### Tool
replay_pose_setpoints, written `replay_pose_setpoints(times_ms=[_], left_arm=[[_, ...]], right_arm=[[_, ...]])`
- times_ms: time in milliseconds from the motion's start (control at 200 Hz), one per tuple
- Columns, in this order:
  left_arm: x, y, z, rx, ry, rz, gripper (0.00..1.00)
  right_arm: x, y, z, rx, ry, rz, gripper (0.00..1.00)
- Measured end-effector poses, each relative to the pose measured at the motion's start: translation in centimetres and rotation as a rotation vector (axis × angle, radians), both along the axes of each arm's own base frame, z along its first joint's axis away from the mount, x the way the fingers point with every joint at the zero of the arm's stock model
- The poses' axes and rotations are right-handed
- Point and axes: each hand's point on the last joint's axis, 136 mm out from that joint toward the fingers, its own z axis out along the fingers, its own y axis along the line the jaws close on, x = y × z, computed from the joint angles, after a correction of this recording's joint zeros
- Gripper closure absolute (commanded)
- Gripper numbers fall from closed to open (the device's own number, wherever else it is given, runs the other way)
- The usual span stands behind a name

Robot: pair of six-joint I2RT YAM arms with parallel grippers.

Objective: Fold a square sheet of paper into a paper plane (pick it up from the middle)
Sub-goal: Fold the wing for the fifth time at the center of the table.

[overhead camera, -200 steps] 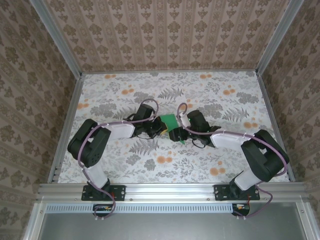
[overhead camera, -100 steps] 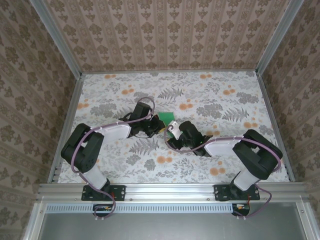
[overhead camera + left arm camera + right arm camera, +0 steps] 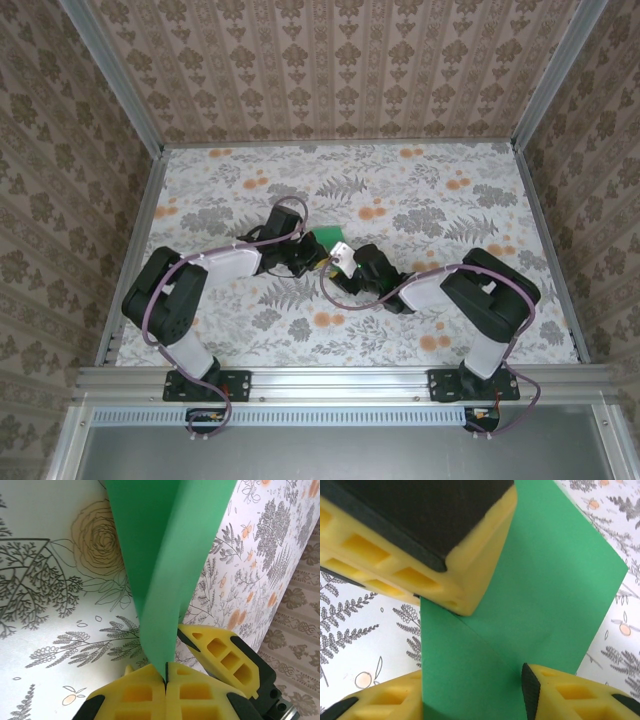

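While my left gripper [image 3: 166,680] stands pinched fully together, its two yellow fingers [image 3: 135,695] meet on the lower end of the sheet of paper [image 3: 165,555], so this hand has the paper clamped. From that pinch the bright green sheet runs toward 12 o'clock in my left wrist view. It is bent along a lengthwise fold, so two faces show, one lighter and one in shade. Just beside the pinch, at 2 o'clock, lies another yellow finger with a black body behind it.

My right gripper [image 3: 472,680] has its jaws partly apart. In my right wrist view one finger sits at 7 o'clock and the other at 5 o'clock, with the green paper lying across the gap between them. Whether either pad presses on the sheet I cannot tell. A crease crosses the paper on a slant just above that gap. At 11 o'clock a large yellow and black finger of my left hand covers the sheet's upper part, and at 3 o'clock a free corner of the paper reaches out over the table.

From above, my two grippers meet close together near the middle of the table [image 3: 440,190]. The paper shows as a small green patch at 1 o'clock from the left one and 11 o'clock from the right one. The table carries a floral cloth of grey ferns and orange blossoms. Patterned brown wallpaper [image 3: 330,70] rises at 12, 9 and 3 o'clock.
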Motion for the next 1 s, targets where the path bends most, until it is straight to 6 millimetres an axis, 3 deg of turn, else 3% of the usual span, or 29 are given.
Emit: replay_pose_setpoints(times_ms=[215, 400, 735, 860, 1000], left_arm=[[0.4, 0.8, -0.2, 0.011, 0.011, 0.021, 0.88], [0.5, 1.3, 0.2, 0.020, 0.017, 0.021, 0.78], [2.0, 4.3, 3.0, 0.023, -0.062, 0.055, 0.46], [2.0, 4.6, 4.1, 0.004, -0.119, 0.054, 0.42], [1.3, 4.7, 3.2, 0.000, -0.127, 0.048, 0.44]], right_arm=[[0.7, 0.6, 0.6, 0.013, -0.029, 0.008, 0.76], [0.5, 0.9, 0.6, 0.034, -0.012, 0.015, 0.80], [0.4, 0.9, 0.5, 0.125, 0.075, 0.016, 0.80], [0.1, 1.1, 0.5, 0.177, 0.129, 0.019, 0.79], [-0.2, 1.4, 0.5, 0.234, 0.205, 0.019, 0.76]])
